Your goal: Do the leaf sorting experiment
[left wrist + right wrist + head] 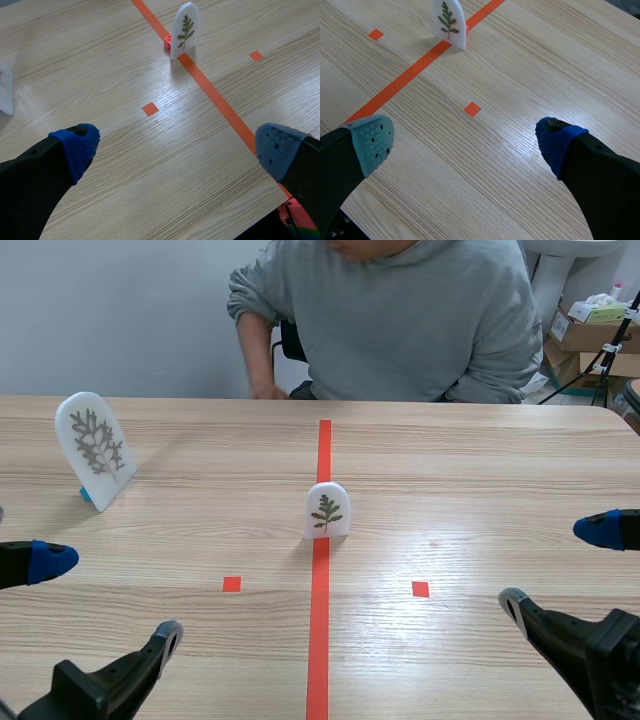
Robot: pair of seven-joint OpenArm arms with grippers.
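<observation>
small card (327, 510) stands on the red line (319, 640) at the desk's (480, 470) middle; big card (95, 448) near its far left corner. left gripper (175, 147) and right gripper (464, 142) sit at the near edge, fingers wide.

Bright, even light falls from overhead on my pale wooden table (480, 490). A soft white glare lies on the wood between the fingers of my right gripper (464, 141), nearer its blue pad (555, 140). At twelve o'clock, the small white arched card with a green leaf (327, 511) casts only a faint shadow at its foot.
</observation>
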